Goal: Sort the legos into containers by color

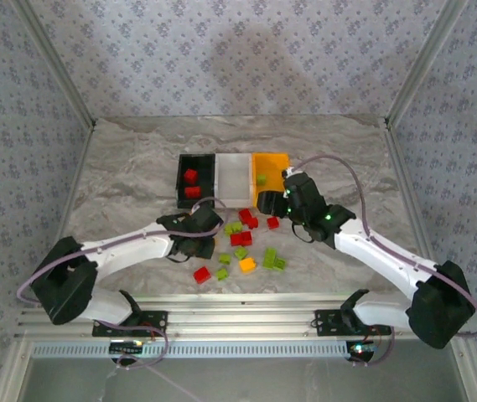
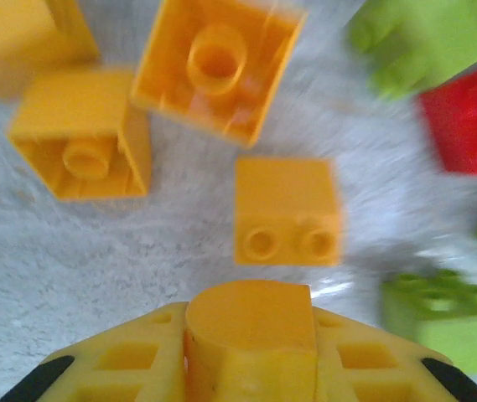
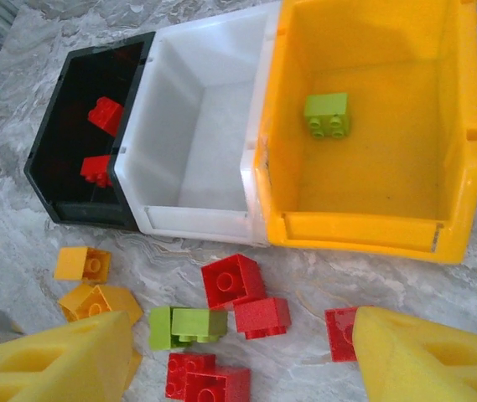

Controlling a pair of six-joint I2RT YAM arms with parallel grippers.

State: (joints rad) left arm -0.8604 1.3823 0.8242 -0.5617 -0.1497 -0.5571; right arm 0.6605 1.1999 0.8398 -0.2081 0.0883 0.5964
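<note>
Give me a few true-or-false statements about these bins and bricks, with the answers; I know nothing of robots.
1. The black bin holds two red bricks. True.
2. The white bin stands at one end of the row. False: it stands in the middle, between the black bin and the orange-yellow bin.
3. A green brick lies in the orange-yellow bin. True.
4. Every loose brick on the table is red. False: yellow bricks and a loose green brick lie there too.
5. The right pincer grips a red brick. False: it is open and holds nothing.
</note>
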